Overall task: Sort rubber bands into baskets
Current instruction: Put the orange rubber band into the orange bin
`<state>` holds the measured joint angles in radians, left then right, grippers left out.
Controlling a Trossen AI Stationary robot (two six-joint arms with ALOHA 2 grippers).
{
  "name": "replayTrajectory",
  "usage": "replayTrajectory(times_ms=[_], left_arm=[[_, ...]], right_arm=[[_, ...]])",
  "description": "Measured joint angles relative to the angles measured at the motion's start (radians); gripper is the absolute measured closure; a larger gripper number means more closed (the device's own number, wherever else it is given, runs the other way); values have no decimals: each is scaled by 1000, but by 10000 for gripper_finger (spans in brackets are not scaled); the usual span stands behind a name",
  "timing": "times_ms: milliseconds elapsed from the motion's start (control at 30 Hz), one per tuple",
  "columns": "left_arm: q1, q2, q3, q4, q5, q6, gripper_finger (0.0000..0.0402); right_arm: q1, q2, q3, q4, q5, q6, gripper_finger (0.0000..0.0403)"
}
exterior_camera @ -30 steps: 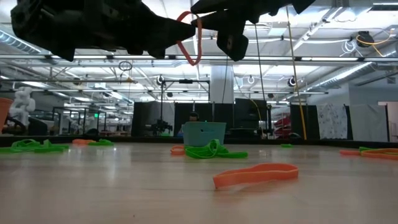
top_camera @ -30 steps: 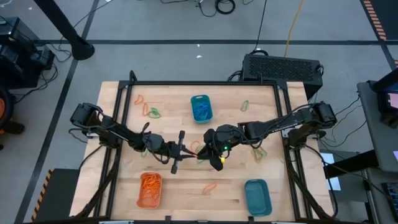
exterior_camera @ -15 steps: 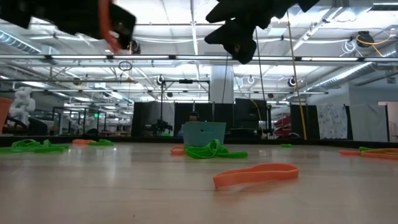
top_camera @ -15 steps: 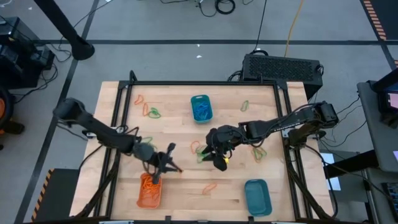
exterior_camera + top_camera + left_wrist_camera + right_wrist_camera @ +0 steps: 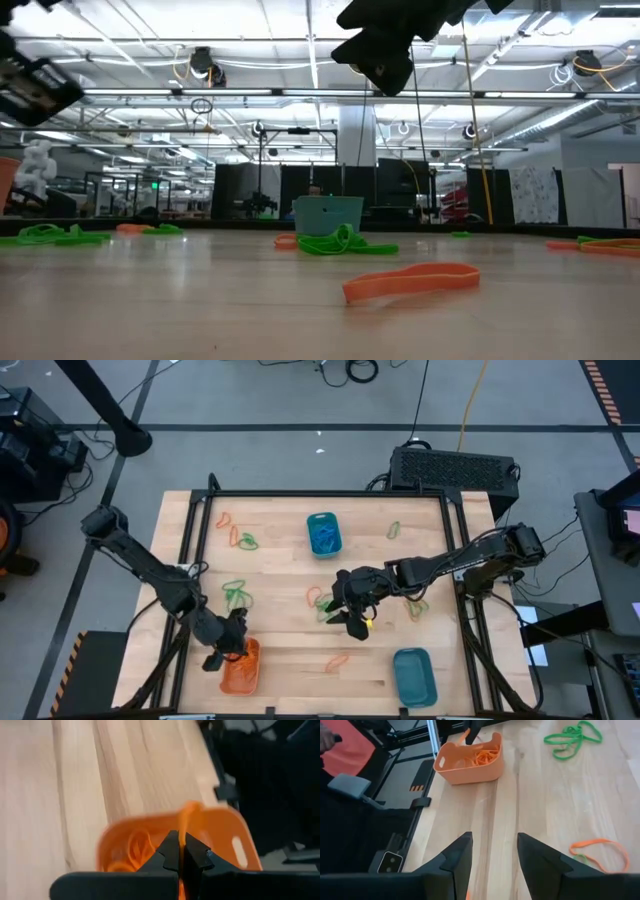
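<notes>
Rubber bands first: your left gripper (image 5: 238, 647) has its fingers pinched tight on one orange rubber band (image 5: 186, 820), and it's hanging right over the orange basket (image 5: 240, 670) at the near-left corner of the tabletop. In the left wrist view the band runs up out of the closed tips, with the basket's open mouth directly behind it and a heap of orange bands already inside. So the drop is basically straight down, and I'd say all you need is to open up and let it fall. Only worry I can see is the band clinging to a finger instead of dropping.

Your right gripper (image 5: 350, 618) is over the middle of the tabletop, fingers spread apart with nothing between them. It's the closer arm for the next pick: there's a green band (image 5: 331, 608) and an orange one (image 5: 314, 597) just beside it, plus another orange band (image 5: 338, 659) nearer the front edge.

Other baskets: one teal basket (image 5: 323, 533) sits by the far edge in the middle, with blue bands in it, and a second teal basket (image 5: 414, 676) is at the near-right corner. More green loops (image 5: 235, 593) lie left of centre, and a few strays are up toward the far-left corner.
</notes>
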<state>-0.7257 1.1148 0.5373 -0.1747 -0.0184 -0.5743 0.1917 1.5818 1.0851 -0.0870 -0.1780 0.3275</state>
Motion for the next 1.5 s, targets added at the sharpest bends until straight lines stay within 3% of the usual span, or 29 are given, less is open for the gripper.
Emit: replayTrajectory(times_ms=[200, 533, 733, 833, 1000, 1133, 1233, 1333, 1500], left_arm=[[-23, 18, -1, -20, 2, -21, 390], [-22, 22, -1, -45, -38, -23, 313], [-12, 17, 0, -53, 13, -46, 267], [16, -5, 7, -47, 66, 1, 257], [86, -72, 66, -111, 51, 99, 259], [192, -131, 157, -329, -50, 245, 268], [335, -149, 206, -520, -99, 376, 277], [532, -149, 215, -674, -115, 482, 287], [917, -138, 213, -671, -9, 612, 303]], right_arm=[[0, 0, 0, 1, 0, -4, 254], [0, 0, 0, 0, 0, -4, 255], [0, 0, 0, 0, -1, -30, 255], [0, 0, 0, 0, -1, -41, 255], [-1, 0, 0, 0, 28, -52, 255], [-1, 0, 0, 0, 55, -53, 255], [-1, 2, 0, 1, 75, -53, 255], [2, 9, 0, 2, 103, -52, 255], [8, 33, -2, 7, 102, -52, 255]])
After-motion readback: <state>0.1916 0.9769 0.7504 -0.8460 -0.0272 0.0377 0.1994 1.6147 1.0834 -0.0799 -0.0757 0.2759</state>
